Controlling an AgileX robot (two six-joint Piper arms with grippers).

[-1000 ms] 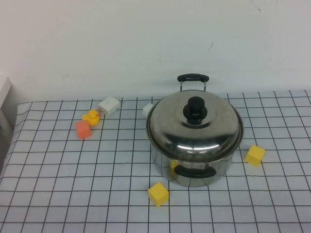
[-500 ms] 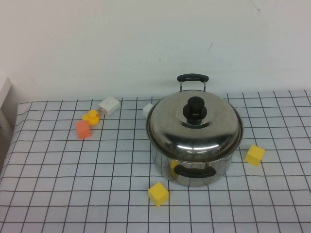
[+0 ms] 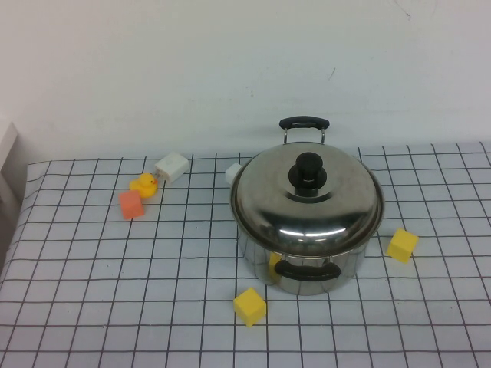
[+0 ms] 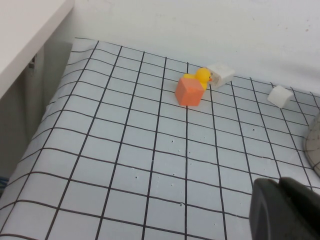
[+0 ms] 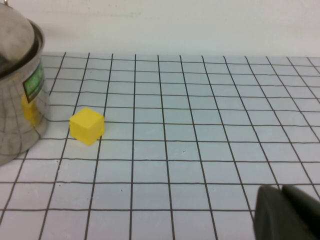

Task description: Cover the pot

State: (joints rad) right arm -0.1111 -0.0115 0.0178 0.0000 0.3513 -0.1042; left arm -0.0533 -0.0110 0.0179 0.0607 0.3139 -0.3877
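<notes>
The large shiny steel pot [image 3: 311, 268] with black loop handles stands right of the table's centre. A domed steel lid with a black knob [image 3: 308, 172] sits on it. Part of the pot shows in the right wrist view [image 5: 17, 110]; its edge shows in the left wrist view [image 4: 315, 150]. Neither gripper shows in the high view. My left gripper [image 4: 285, 207] hangs over the table's left part, fingers together, holding nothing. My right gripper [image 5: 287, 212] hangs over the table's right part, fingers together, holding nothing.
Two yellow blocks lie near the pot, one in front [image 3: 250, 306] and one at its right [image 3: 402, 245] [image 5: 87, 126]. An orange block [image 3: 131, 204] [image 4: 189, 91], a yellow duck [image 3: 144, 184] [image 4: 202, 76] and two white blocks [image 3: 172, 166] [image 3: 232, 173] lie at the back left.
</notes>
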